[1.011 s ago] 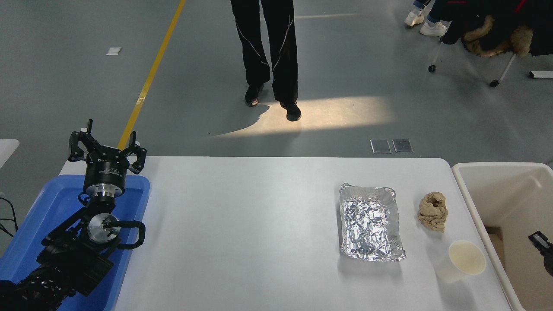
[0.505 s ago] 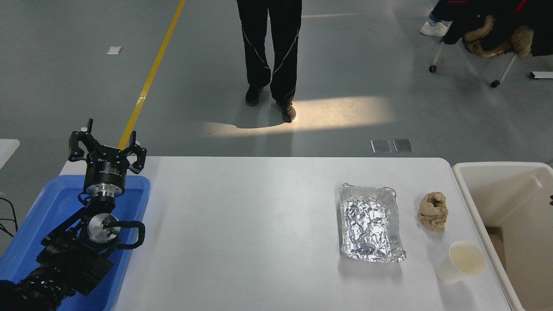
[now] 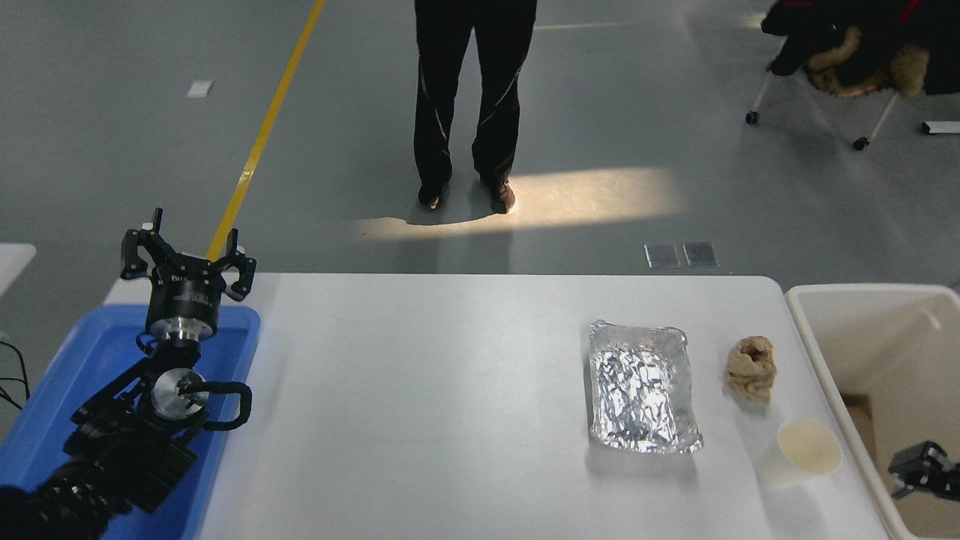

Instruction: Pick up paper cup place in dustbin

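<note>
White table (image 3: 450,390) fills much of the lower half of the view. Dustbin (image 3: 814,330) sits off the table's right end, beige tub with a thick rim, open top, only part of it in view. Blue tray (image 3: 75,360) at the table's left end, under the left arm.

Left arm parked at lower left over the blue tray, pointing away from the camera; left gripper (image 3: 187,259) sits near the table's far left corner, fingers spread apart, nothing between them.

Person (image 3: 469,97) standing on the grey floor beyond the far side, only black trousers and shoes visible. Chair on castors with a dark fur-trimmed coat (image 3: 862,52) at the top right, well apart from the table.

Foil tray (image 3: 643,386) on the right part of the table, crinkled, nothing in it. Tan paper wad (image 3: 751,367) just beside its right side, not touching.

Paper cup (image 3: 802,452) on the table near the front right corner, between the foil tray and the dustbin rim, standing upright with its cream inside seen from above (not in the bin).

Right gripper (image 3: 926,471) just pokes in at the right edge, over the dustbin's inside, apart from the cup. Cannot tell whether it is open or closed: too little of it shows.
</note>
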### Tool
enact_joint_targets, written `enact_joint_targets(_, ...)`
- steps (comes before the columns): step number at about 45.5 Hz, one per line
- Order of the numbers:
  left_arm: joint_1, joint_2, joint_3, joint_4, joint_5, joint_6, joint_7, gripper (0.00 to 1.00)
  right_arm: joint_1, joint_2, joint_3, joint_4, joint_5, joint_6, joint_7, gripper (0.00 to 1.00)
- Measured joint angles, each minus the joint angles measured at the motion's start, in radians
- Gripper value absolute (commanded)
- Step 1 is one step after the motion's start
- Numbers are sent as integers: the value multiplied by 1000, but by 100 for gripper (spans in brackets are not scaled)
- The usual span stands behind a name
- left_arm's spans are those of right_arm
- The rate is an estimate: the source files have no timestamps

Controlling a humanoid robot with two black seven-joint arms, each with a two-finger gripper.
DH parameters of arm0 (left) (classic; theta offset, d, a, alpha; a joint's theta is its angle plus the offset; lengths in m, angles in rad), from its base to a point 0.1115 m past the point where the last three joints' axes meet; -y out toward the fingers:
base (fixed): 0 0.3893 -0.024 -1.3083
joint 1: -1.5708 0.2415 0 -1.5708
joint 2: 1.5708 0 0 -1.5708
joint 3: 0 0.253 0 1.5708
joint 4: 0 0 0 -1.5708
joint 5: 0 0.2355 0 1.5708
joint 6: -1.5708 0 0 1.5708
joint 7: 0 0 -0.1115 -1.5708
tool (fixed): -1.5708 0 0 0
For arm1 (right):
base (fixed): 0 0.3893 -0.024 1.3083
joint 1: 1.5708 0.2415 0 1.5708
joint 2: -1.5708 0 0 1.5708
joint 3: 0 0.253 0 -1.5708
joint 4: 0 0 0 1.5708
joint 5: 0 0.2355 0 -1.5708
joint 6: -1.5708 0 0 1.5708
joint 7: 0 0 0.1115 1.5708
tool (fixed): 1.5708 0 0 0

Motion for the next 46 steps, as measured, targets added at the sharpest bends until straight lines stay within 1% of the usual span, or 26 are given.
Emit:
enact_joint_targets(6, 1, 0, -1, 0, 0, 1, 0, 99, 315, 53, -9, 76, -4, 50, 3, 100)
enact_joint_targets(13, 1, 0, -1, 0, -1, 1, 0, 99, 641, 87, -13, 121, -4, 111, 4, 100)
enact_joint_targets(21, 1, 0, -1, 1, -1, 1, 0, 99, 885, 111, -2, 150, -4, 213, 5, 100)
enact_joint_targets(31, 1, 0, -1, 1, -2, 1, 0, 99, 1045, 140, 17, 200, -2, 290, 5, 100)
enact_joint_targets(46, 1, 0, -1, 1, -2, 1, 0, 99, 1152, 157, 29, 233, 18, 327, 5, 100)
